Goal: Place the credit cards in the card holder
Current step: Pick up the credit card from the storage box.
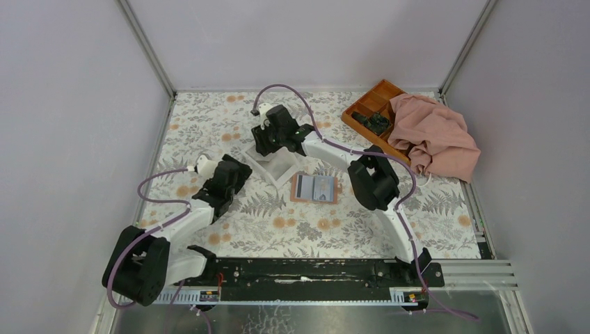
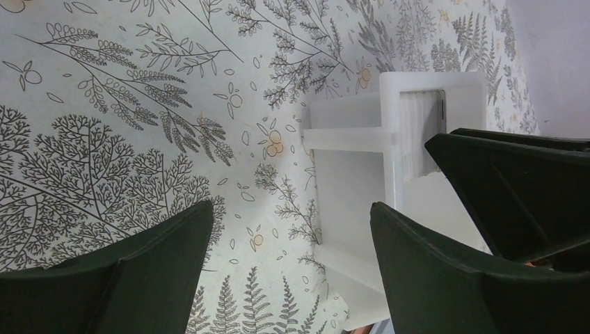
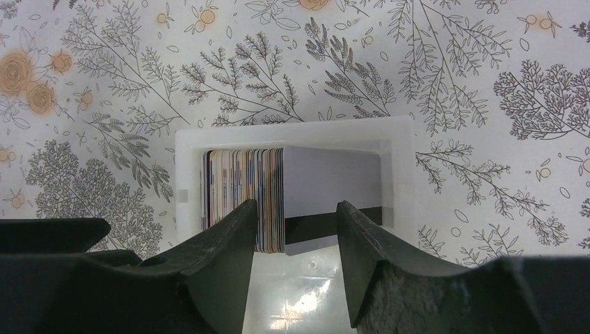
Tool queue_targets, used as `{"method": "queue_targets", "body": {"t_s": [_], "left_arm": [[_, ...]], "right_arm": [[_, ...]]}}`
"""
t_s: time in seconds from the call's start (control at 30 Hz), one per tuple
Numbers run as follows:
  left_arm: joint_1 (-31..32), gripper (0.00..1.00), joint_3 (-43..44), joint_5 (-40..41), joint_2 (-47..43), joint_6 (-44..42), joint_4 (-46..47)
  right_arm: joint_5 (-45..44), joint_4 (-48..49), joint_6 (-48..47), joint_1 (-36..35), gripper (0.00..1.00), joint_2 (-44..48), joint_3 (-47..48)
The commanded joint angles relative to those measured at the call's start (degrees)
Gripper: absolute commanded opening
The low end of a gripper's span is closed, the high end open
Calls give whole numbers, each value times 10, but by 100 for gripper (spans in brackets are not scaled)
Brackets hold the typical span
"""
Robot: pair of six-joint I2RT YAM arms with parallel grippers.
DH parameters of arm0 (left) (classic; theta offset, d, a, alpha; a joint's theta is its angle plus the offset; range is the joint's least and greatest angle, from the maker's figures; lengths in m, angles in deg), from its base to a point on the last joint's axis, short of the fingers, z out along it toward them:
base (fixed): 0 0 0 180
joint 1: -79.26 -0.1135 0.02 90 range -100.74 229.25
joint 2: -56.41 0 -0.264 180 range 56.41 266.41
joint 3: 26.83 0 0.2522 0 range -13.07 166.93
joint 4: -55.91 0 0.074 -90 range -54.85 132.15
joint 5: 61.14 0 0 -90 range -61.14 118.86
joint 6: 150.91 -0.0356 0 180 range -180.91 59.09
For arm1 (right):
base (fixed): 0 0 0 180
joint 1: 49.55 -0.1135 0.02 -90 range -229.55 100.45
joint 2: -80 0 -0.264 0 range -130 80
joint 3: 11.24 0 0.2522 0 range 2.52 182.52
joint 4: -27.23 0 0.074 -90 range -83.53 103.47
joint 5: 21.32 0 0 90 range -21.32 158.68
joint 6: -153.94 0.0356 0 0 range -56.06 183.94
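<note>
the right end effector (image 3: 296,212) hangs directly over the white box (image 3: 292,132), its fingers partly apart and reaching down into it. a stack of credit cards (image 3: 243,188) stands on edge inside the box, packed towards one side, with a grey card (image 3: 334,184) bearing a dark stripe leaning at the end of the stack. the two fingers straddle that end of the stack and the near part of the grey card; whether they press on the cards cannot be told.

the left end effector (image 2: 291,209) is spread wide with nothing between its fingers but the floral surface (image 1: 313,236) and part of the white box in view. it sits just beside the white box, on the box's left in the overhead view.

the card holder (image 1: 294,188) lies open and flat on the surface to the right of the box, near it but apart, with bluish cards (image 1: 316,186) showing on its face. neither end effector touches it.

an orange tray (image 1: 376,104) and a pink cloth (image 1: 435,136) lie at the far right corner.
</note>
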Motion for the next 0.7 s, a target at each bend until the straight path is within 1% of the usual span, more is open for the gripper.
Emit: {"method": "queue_targets", "body": {"t_s": [0.0, 0.2, 0.4, 0.53, 0.67], "left_arm": [[-10, 90, -7, -21, 16, 6, 36], [-16, 90, -2, -43, 44, 1, 55], [-22, 90, 23, -75, 92, -6, 59], [-26, 90, 23, -94, 106, -2, 80], [-30, 90, 21, -106, 108, 1, 96]], "right_arm": [[2, -6, 6, -4, 53, -11, 39], [6, -18, 11, -3, 51, -24, 53], [19, -34, 24, 0, 47, -35, 67], [24, -45, 31, 1, 43, -39, 74], [31, -48, 36, 2, 37, -36, 70]]}}
